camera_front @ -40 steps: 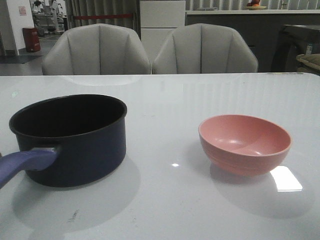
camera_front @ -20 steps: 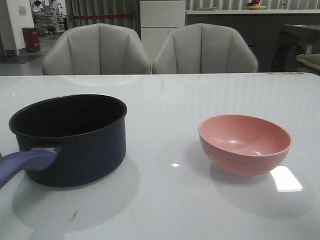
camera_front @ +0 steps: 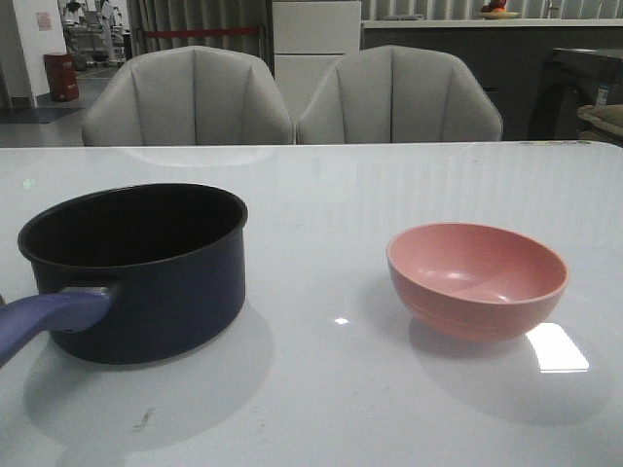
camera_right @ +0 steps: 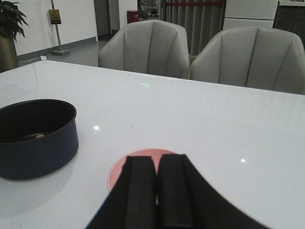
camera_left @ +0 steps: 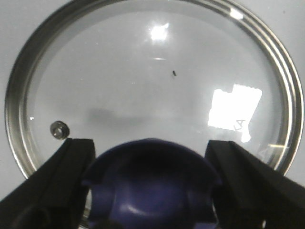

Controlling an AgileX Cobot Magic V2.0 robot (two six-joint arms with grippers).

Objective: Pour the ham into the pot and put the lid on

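Left claw [camera_left: 150, 157] is spread wide with a finger on each side of the blue knob [camera_left: 150, 183], no gaps on either side, so it's gripping. The knob sits right between the fingers, and the lid [camera_left: 152, 86] spreads out beyond it, flat on the white counter [camera_left: 19, 19]. Glass with a steel rim, so I'd guess stiff, fairly heavy and breakable. The flared knob is the obvious place to grab since the flare should stop it slipping out.

Right claw [camera_right: 157, 191] has its fingers pressed together, holding nothing, with the pink bowl [camera_right: 138, 167] just past the tips and partly hidden. Bowl looks empty from the front. Farther off to one side is the pot [camera_right: 35, 138], with a small orange bit inside that's probably the ham [camera_right: 40, 136].

The counter is glossy and reflective, likely slick. Two grey chairs [camera_front: 185, 97] stand behind it, in a dim room.
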